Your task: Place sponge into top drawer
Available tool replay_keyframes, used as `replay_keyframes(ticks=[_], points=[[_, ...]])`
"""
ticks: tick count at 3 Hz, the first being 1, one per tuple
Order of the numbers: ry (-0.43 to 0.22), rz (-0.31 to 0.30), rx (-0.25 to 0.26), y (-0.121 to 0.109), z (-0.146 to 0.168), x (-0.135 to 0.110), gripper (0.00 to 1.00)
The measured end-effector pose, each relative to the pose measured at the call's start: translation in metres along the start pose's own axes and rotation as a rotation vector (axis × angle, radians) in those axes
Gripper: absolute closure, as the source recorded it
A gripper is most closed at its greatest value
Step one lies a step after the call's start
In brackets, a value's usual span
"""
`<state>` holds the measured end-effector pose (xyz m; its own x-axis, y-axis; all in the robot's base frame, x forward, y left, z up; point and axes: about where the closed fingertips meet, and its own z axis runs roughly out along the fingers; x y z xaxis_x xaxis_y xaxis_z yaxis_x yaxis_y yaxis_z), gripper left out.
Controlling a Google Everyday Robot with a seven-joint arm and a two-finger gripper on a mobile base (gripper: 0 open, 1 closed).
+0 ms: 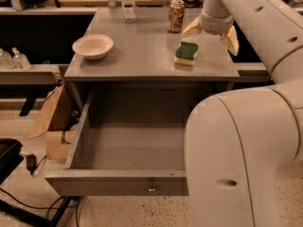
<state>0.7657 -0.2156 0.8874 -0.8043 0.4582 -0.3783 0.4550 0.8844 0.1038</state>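
The sponge, dark green over pale yellow, lies on the grey cabinet top near its right side. My gripper hangs just behind and to the right of the sponge, open, with its pale fingers spread wide and nothing between them. The top drawer below is pulled out toward the camera, and what shows of its inside is bare. Its front panel has a small knob. My arm's large white link hides the drawer's right part.
A white bowl sits at the top's left. A soda can and a clear bottle stand at the back. A cardboard box sits on the floor to the left, with cables and a dark base at the lower left.
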Motion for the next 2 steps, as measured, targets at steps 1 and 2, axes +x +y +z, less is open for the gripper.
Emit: replay_keyframes(ticks=[1,2], points=[[-0.020,-0.016,-0.046,0.020,0.017,-0.005,0.00],[-0.065,-0.059,-0.042,0.039,0.030,-0.012,0.00]])
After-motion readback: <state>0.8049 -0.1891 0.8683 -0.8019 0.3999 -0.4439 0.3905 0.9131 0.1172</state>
